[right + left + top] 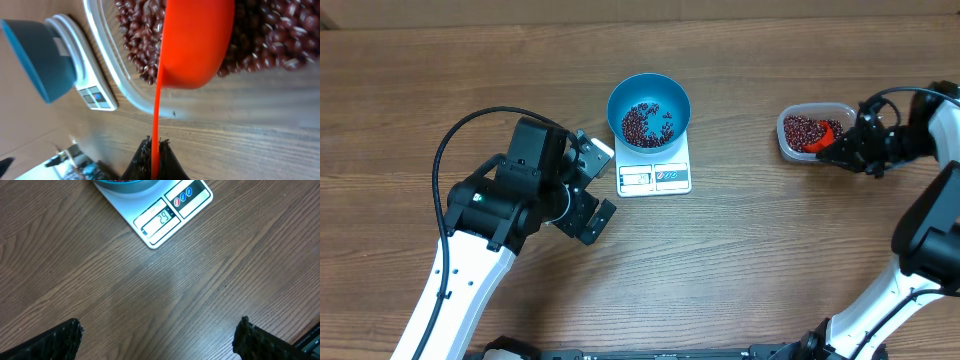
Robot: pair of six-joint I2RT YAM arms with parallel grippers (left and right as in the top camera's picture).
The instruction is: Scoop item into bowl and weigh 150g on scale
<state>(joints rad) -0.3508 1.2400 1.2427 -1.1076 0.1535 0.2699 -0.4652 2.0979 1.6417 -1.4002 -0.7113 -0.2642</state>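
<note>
On my left side, the left pincer (604,184) hangs over bare counter (740,260), its jaws spread as wide as they go with nothing between them. In its wrist view the two dark fingertips (47,342) sit at the bottom corners, with only wood grain in the gap.

Just beyond it, a little to the right, is the scale (655,178), flat on the counter with its display panel facing me. The display is lit and looks like it reads 29, though the digits are small. The blue bowl (676,93) sits on the far part of the scale, covering most of the platform. A loose layer of beans (645,125) lies in the bottom of the bowl and doesn't cover all of the blue.

On my right side, the right pincer (842,150) is clamped shut on the thin handle of an orange-red scoop (197,45). The handle runs straight up out of the fingertips, and the cup reaches over the rim into the clear plastic tub (817,107). The cup rests among the heap of beans there, tilted on its side. I can't tell whether it has anything in it. The tub stands on the counter well to the right of the scale, apart from it.
</note>
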